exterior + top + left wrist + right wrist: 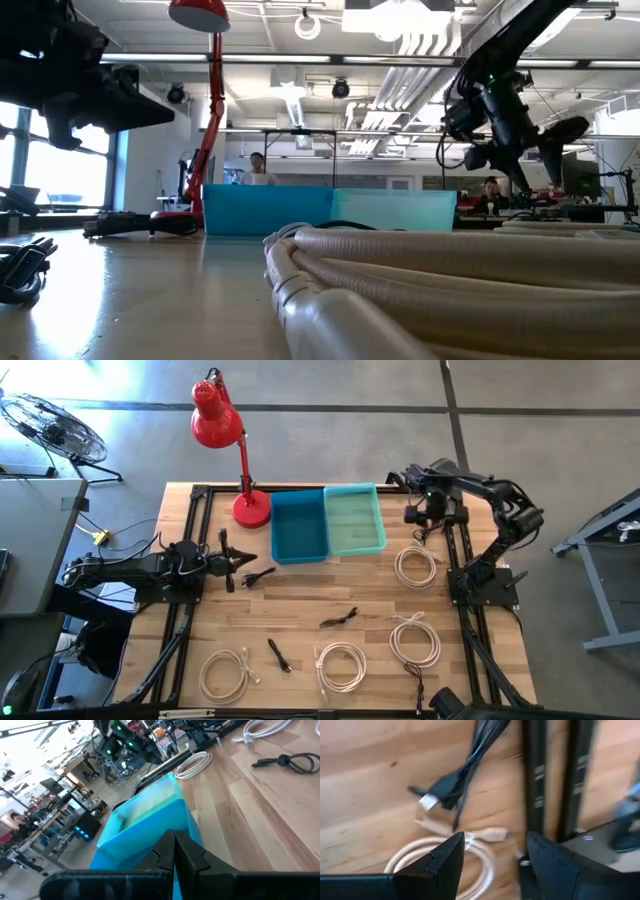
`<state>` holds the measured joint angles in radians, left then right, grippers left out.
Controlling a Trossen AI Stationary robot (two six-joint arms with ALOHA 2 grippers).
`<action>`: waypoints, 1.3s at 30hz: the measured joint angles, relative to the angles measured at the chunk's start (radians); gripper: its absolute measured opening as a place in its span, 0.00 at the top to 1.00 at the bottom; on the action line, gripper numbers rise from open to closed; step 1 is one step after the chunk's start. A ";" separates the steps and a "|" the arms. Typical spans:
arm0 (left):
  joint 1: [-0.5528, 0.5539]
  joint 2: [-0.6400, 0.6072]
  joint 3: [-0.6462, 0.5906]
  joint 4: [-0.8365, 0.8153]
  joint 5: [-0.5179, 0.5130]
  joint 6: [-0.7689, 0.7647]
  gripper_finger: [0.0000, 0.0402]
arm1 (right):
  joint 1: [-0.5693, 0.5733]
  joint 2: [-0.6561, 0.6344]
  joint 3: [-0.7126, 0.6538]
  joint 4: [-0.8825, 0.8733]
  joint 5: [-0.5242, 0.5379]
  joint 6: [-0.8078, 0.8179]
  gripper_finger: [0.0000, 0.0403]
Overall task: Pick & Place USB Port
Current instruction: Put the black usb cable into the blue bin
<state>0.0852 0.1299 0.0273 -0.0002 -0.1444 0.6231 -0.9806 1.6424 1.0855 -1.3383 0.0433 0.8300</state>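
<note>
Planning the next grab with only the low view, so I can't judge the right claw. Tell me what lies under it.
Observer: The right claw stands open above a white coiled cable, with a black USB cable beside the coil.
Operator: Now give me the left claw.
Observer: The left claw is shut with nothing in it, pointing toward the blue bin.
Operator: Report what lies nearest it.
Observer: A small black cable lies on the wood just ahead of it, close to the blue bin's corner.
</note>
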 joint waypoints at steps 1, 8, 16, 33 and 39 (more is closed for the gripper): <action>0.000 0.000 0.000 -0.001 0.001 0.001 1.00 | -0.002 0.000 -0.025 0.042 -0.023 0.002 0.48; 0.000 0.000 0.000 -0.008 0.040 -0.003 1.00 | -0.028 0.000 -0.127 0.266 -0.032 0.029 0.48; 0.000 0.000 0.000 -0.010 0.063 -0.025 1.00 | -0.045 0.000 -0.219 0.430 -0.052 0.003 0.48; 0.000 0.000 0.000 -0.010 0.064 -0.026 1.00 | -0.042 -0.006 -0.305 0.586 0.002 -0.275 0.62; 0.000 0.000 -0.001 -0.011 0.089 -0.082 1.00 | -0.028 -0.006 -0.314 0.593 0.027 -0.297 0.87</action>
<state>0.0849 0.1299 0.0265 -0.0108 -0.0559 0.5406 -1.0084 1.6365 0.7710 -0.7452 0.0704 0.5329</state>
